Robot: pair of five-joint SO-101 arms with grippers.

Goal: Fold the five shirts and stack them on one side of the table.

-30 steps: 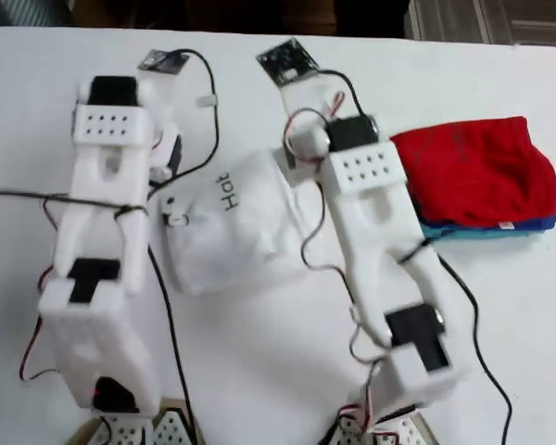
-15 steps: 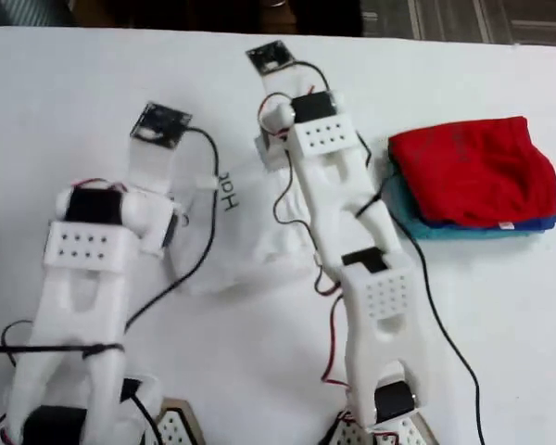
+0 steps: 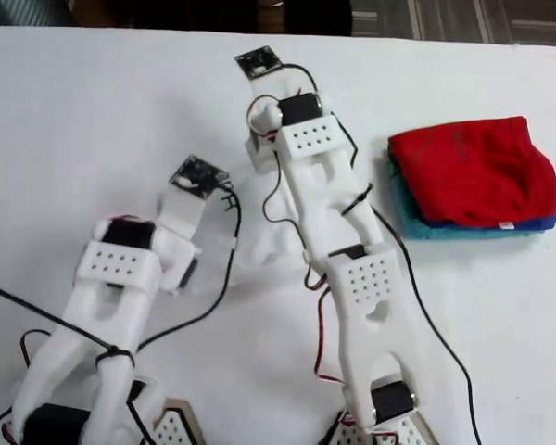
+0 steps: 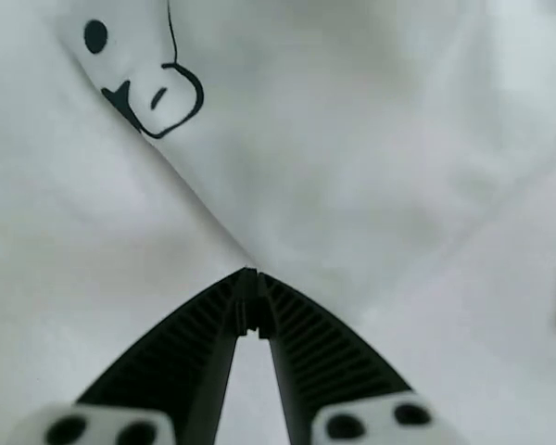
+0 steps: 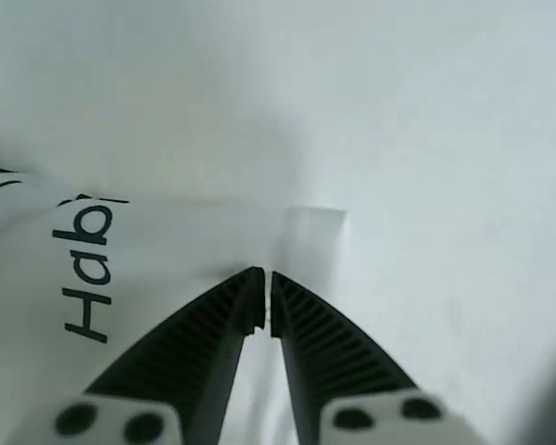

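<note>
A white shirt [image 3: 267, 234] lies bunched between the two arms, mostly hidden under them. My left gripper [image 4: 250, 306] is shut on a raised fold of this shirt [image 4: 352, 167], close to its black drawing [image 4: 153, 88]. My right gripper [image 5: 265, 301] is shut on the shirt's edge [image 5: 167, 232], beside black lettering [image 5: 88, 269] and a small white label [image 5: 315, 236]. In the high view the left arm's wrist [image 3: 130, 264] is at the shirt's near left. The right arm's wrist [image 3: 301, 134] is at its far side. A folded stack sits at the right, with a red shirt [image 3: 473, 167] on top.
Under the red shirt lie a blue shirt [image 3: 537, 222] and a teal one [image 3: 412, 218]. Loose cables [image 3: 222, 278] run along both arms. The arm bases [image 3: 171, 426] stand at the near edge. Bare white table [image 3: 83, 102] stretches to the far left.
The left arm has swung right and toward the near edge, pulling its side of the white shirt over. The right arm has shifted a little left. The shirt is now more hidden and its lettering is covered.
</note>
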